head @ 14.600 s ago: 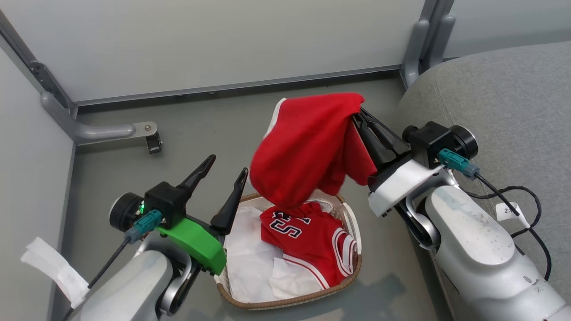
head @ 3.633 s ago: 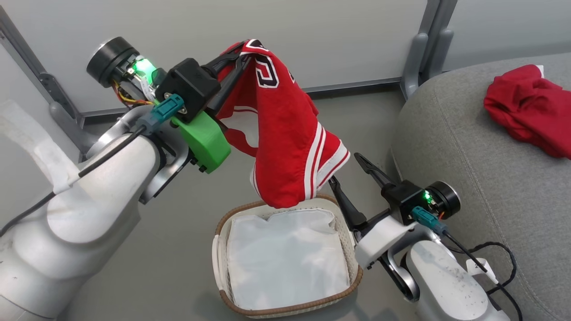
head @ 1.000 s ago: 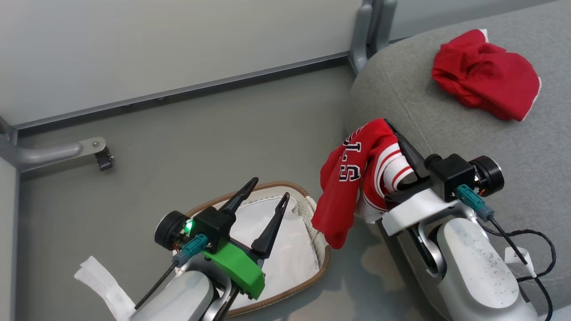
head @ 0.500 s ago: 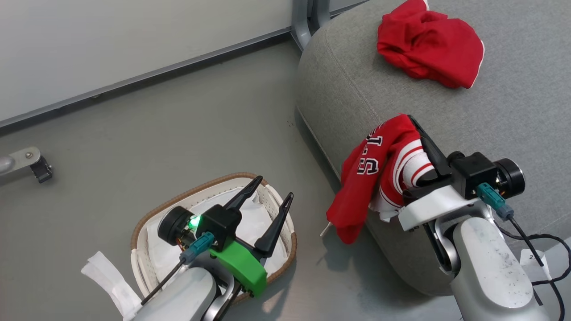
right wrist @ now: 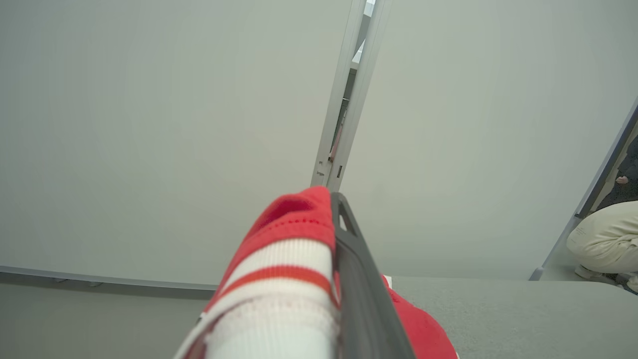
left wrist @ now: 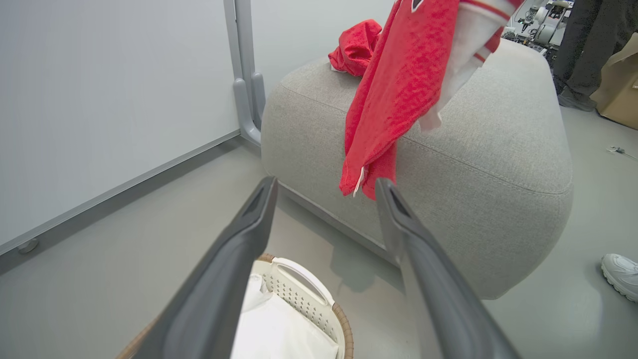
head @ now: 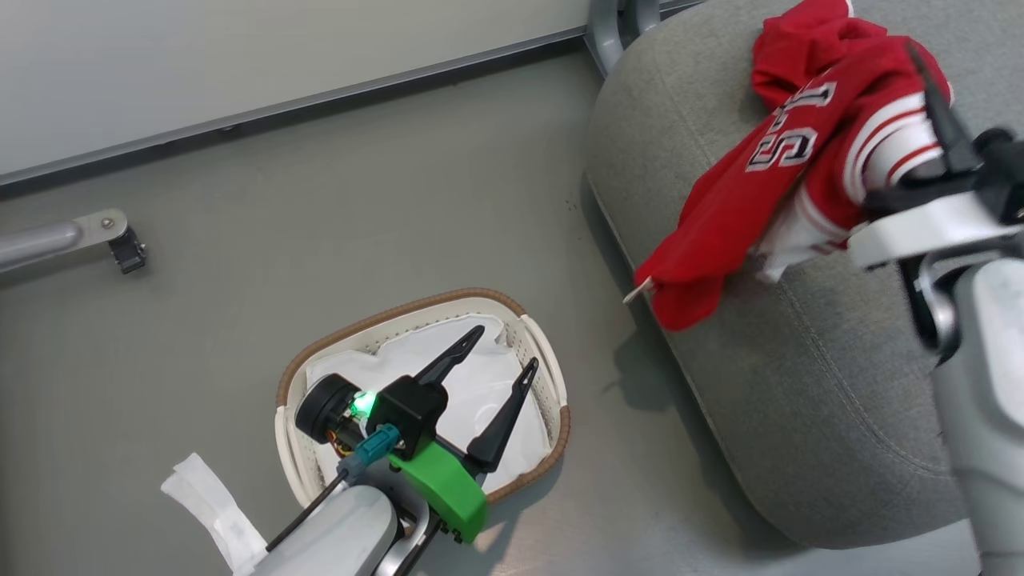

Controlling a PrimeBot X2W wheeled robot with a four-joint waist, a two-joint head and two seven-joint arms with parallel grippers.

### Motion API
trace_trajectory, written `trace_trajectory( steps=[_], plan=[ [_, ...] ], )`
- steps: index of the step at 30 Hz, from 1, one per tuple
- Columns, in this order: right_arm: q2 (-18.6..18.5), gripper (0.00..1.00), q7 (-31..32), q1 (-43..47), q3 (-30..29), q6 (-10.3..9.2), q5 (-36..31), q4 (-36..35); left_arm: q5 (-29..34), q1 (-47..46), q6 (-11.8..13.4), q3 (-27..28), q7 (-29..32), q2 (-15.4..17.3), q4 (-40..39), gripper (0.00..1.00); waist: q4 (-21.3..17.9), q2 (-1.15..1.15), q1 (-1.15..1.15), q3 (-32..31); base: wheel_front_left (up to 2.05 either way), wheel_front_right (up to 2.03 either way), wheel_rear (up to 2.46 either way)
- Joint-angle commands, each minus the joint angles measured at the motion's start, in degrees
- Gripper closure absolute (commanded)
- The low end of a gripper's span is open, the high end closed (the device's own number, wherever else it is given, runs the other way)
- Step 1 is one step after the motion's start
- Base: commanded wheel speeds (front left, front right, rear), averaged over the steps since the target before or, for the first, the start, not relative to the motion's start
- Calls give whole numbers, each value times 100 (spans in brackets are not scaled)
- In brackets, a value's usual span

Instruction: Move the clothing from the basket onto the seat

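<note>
Clothing (head: 768,184), a bright red jersey with white striped trim and navy-and-white lettering, hangs from the right gripper (head: 916,64) above the left part of the seat (head: 800,384). The right arm's pale forearm rises along the right edge of the head view, with its wrist over the grey cushion and its dark fingers pointing toward the far wall. The jaws are closed tight on the striped trim, and in the right wrist view the cloth is bunched against one finger and covers the other. From that grip the jersey trails down and to the left, across the cushion's rounded left edge. Its lower tip, with a small white label (left wrist: 359,179), hangs beside the cushion's side above the floor (head: 320,200). I cannot tell whether the cloth touches the fabric there.

A second red garment (left wrist: 356,47) lies crumpled on the far part of the seat, partly behind the held one.

The left arm comes up from the near edge and holds the left gripper (head: 506,346) over the basket (head: 416,308), which stands on the floor left of the seat and well apart from the jersey. Its fingers are spread wide with nothing between them, and they point far and right. A white liner sheet (head: 480,384) lies inside the basket.
</note>
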Motion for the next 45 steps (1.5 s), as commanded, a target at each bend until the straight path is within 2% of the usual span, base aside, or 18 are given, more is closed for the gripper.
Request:
trace_trajectory(
  steps=[1, 11, 15, 21, 24, 29, 39, 40, 42, 43, 44, 45],
  plan=[
    [-248, 100, -3, -323, -134, -8, -9, 28, 34, 50, -8, 29, -2, -29, -3, 0, 242, 0, 0, 84, 0, 0, 0],
    [-1562, 100, 882, -1873, -1006, -8, 39, 18, 263, 77, -60, 62, -3, -130, -147, 0, 705, 0, 0, 340, 0, 0, 0],
    [-1909, 100, 1316, -2218, -1205, -8, 169, 268, 338, -10, -84, 76, -3, -119, -214, 0, 863, 0, 0, 573, 0, 0, 0],
    [-2173, 100, 1637, -2114, -1273, -8, 138, 993, 532, -261, -110, 35, -3, -186, -295, 0, 1141, 0, 0, 1075, 0, 0, 0],
    [-2192, 100, 1626, -2041, -1397, -8, 71, 1445, 596, -401, -133, 9, -3, -216, -281, 0, 1278, 0, 0, 1321, 0, 0, 0],
    [-1898, 100, 1343, -1838, -1709, -8, -109, 2208, 642, -551, -143, 11, -2, -247, -205, 0, 1409, 0, 0, 1636, 0, 0, 0],
    [-1644, 100, 791, -1840, -2037, -8, -537, 3194, 683, -622, -135, 109, -2, -282, -142, 0, 1341, 0, 0, 1869, 0, 0, 0],
    [-1624, 87, 705, -1855, -2047, -8, -570, 3258, 686, -620, -136, 119, -2, -278, -136, 0, 1308, 0, 0, 1868, 0, 0, 0],
    [-1564, 54, 557, -1843, -2045, -8, -611, 3360, 693, -609, -138, 136, -2, -265, -110, 0, 1238, 0, 0, 1851, 0, 0, 0],
    [-1532, 5, 492, -1832, -2046, -8, -623, 3391, 696, -606, -142, 141, -2, -256, -103, 0, 1204, 0, 0, 1841, 0, 0, 0],
    [-1501, 0, 425, -1826, -2048, -8, -624, 3433, 703, -606, -150, 146, -2, -247, -92, 0, 1168, 0, 0, 1827, 0, 0, 0],
    [-1482, 0, 369, -1818, -2045, -8, -633, 3460, 706, -604, -150, 151, -3, -241, -83, 0, 1136, 0, 0, 1813, 0, 0, 0]
  ],
)
